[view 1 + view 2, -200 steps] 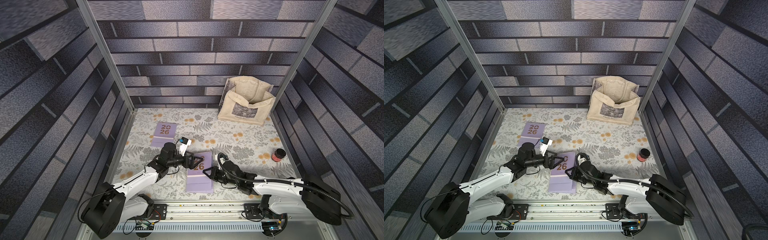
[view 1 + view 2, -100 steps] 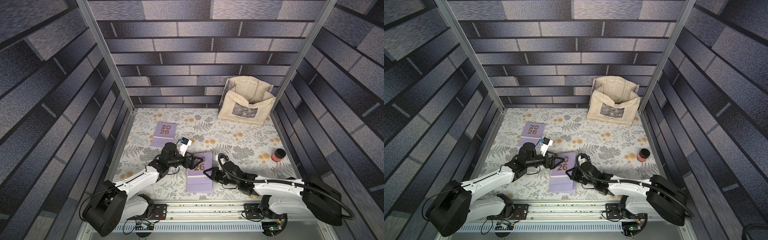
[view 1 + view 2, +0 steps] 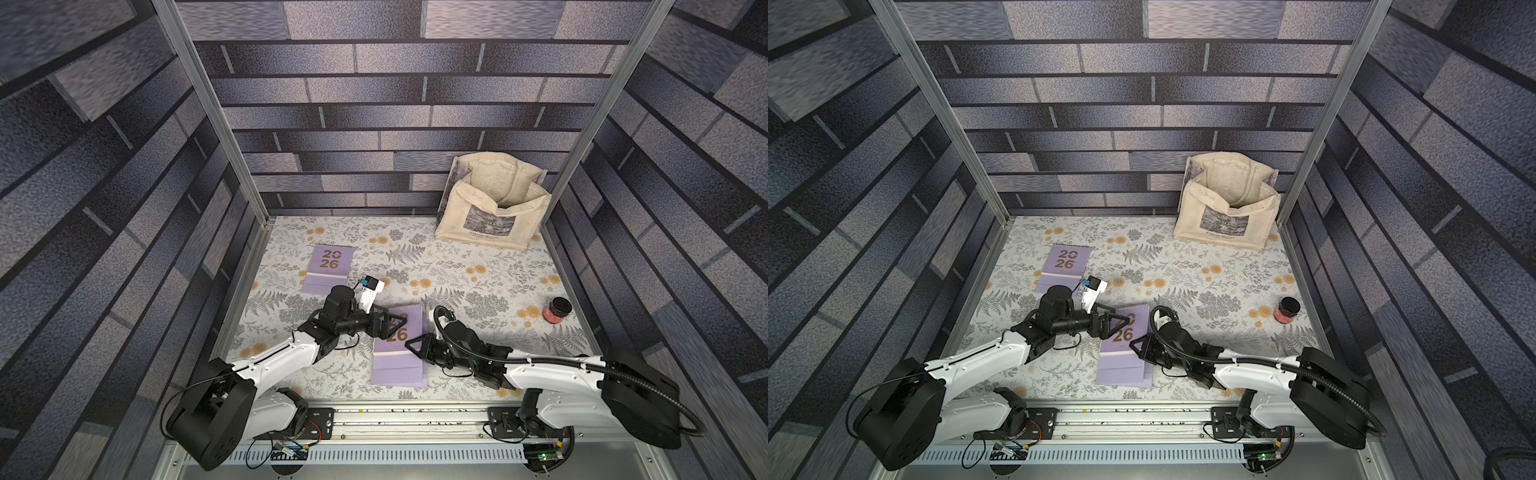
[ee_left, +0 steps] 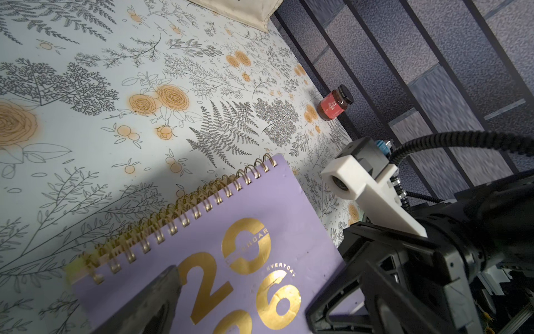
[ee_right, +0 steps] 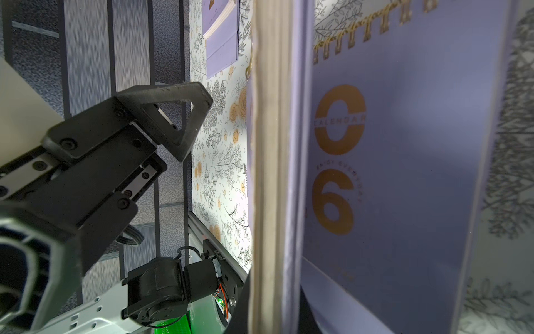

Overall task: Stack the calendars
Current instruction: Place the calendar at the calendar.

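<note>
1. Nearest me, the lower of two lavender calendars lies flat on the floral-printed surface (image 3: pixel 457 270), front and centre; my right pincer holds the upper one above it. The covers are matte card with glossy gold "2026" numerals, and cream page edges show along the side.
2. Its long axis runs near to far, and the gold wire spiral sits at the far end. A yellow-green edge (image 4: pixel 70 269) peeks out under the spiral corner.
3. My right pincer (image 3: pixel 409 343) has its fingers together, tips at the upper calendar's right edge. They pinch it.
4. My left pincer (image 3: pixel 392 325) comes in from the left, its black triangular fingers spread wide apart over the upper numerals, gripping nothing.
5. A small red jar (image 3: pixel 557 311) with a black lid stands near the right wall.
6. The far calendar (image 3: pixel 328 270), also lavender, lies flat with its spiral at the far end and its long axis near to far, apart from both pincers.
7. A slumped cream canvas tote bag (image 3: pixel 490 216) sits open in the far right corner.
</note>
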`<state>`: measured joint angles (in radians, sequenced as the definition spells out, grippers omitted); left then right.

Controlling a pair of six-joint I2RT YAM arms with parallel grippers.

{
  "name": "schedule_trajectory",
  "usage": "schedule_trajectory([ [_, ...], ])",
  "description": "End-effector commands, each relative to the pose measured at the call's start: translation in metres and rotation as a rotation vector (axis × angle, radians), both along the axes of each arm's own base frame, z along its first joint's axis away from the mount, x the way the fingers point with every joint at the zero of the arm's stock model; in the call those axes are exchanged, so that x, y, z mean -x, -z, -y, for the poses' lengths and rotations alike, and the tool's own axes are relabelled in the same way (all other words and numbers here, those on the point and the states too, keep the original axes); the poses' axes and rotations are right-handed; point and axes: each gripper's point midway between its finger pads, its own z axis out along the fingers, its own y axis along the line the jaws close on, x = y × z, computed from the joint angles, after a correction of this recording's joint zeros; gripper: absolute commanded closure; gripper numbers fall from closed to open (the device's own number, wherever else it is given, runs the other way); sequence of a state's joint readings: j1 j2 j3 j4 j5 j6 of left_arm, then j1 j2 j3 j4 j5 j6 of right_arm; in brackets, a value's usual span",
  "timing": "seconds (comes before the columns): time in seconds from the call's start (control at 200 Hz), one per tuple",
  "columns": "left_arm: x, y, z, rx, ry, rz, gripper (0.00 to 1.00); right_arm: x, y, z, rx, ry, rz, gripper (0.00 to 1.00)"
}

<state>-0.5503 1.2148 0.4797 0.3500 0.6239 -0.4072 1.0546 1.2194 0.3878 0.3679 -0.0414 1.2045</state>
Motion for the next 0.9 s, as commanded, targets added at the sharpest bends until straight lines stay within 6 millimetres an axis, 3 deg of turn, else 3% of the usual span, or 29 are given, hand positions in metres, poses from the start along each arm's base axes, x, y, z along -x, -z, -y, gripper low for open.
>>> schedule_trajectory([
  [0.0, -0.003, -0.008, 0.006, 0.005, 0.014, 0.017, 0.00, 0.014, 0.052, 0.039, 0.204, 0.038, -0.084, 0.86],
  [0.205, -0.002, -0.007, 0.007, 0.002, 0.018, 0.013, 0.00, 0.014, 0.053, 0.042, 0.208, 0.044, -0.078, 0.85],
  [0.421, -0.003, -0.007, 0.006, 0.000, 0.014, 0.015, 0.00, 0.012, 0.046, 0.029, 0.186, 0.006, -0.050, 0.89],
  [0.586, -0.003, -0.008, 0.007, -0.002, 0.017, 0.017, 0.00, 0.008, 0.031, 0.018, 0.126, -0.021, -0.002, 1.00],
  [0.761, -0.004, -0.010, 0.006, -0.002, 0.015, 0.022, 0.00, 0.004, 0.005, 0.011, 0.062, -0.033, 0.069, 1.00],
  [0.892, -0.004, -0.012, 0.007, 0.000, 0.016, 0.024, 0.00, 0.001, -0.005, 0.017, 0.033, -0.005, 0.099, 1.00],
])
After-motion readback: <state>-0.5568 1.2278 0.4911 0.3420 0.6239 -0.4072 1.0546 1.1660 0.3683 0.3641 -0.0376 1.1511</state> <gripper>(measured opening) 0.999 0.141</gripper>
